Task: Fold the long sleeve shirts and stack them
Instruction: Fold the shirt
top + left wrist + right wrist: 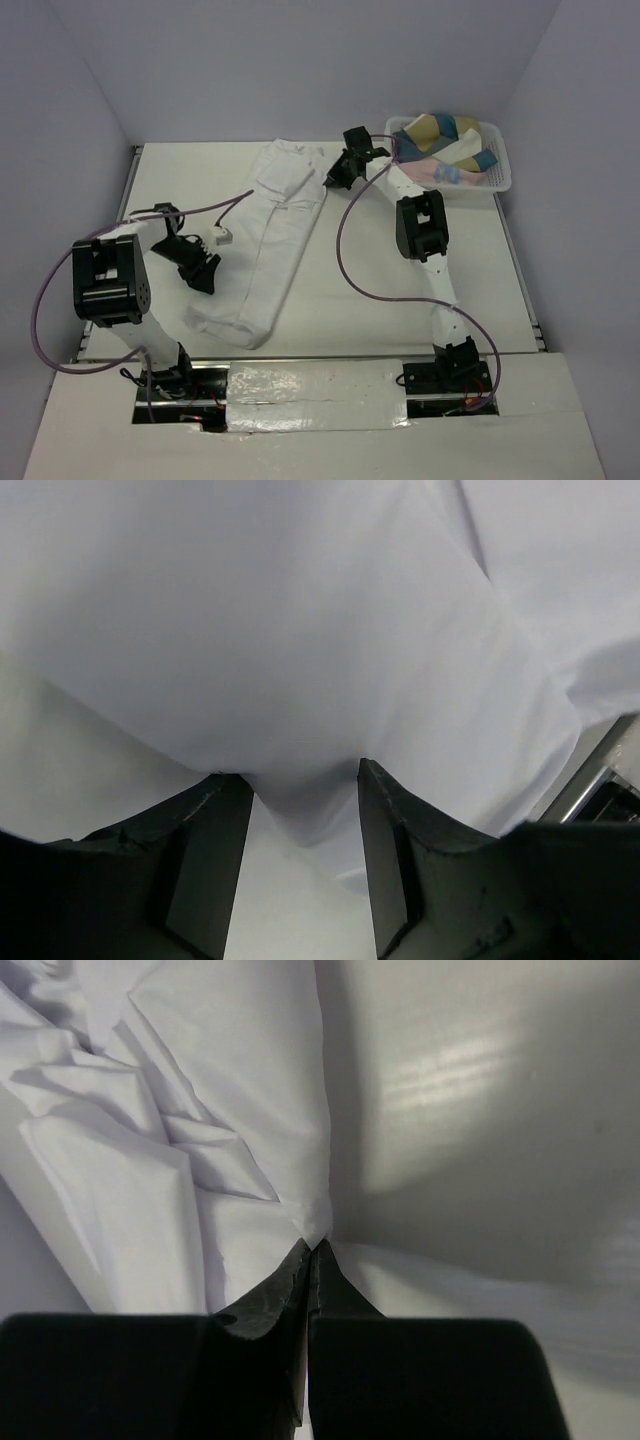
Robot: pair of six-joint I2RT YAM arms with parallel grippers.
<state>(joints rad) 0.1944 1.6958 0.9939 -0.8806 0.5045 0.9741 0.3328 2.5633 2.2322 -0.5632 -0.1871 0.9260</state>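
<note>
A white long sleeve shirt (272, 235) lies on the table as a long, loosely folded strip running from the far middle to the near left. My left gripper (205, 275) is at the strip's left edge; in the left wrist view it (300, 775) is open, with a bulge of the shirt (300, 630) between its fingertips. My right gripper (333, 178) is at the shirt's far right edge; in the right wrist view it (312, 1245) is shut on a corner of the crumpled shirt (200, 1110).
A white lattice basket (500, 170) with coloured cloths stands at the far right corner. The white table (400, 290) has walls on the left, the far side and the right. A small white connector (222, 238) is on the left arm's cable.
</note>
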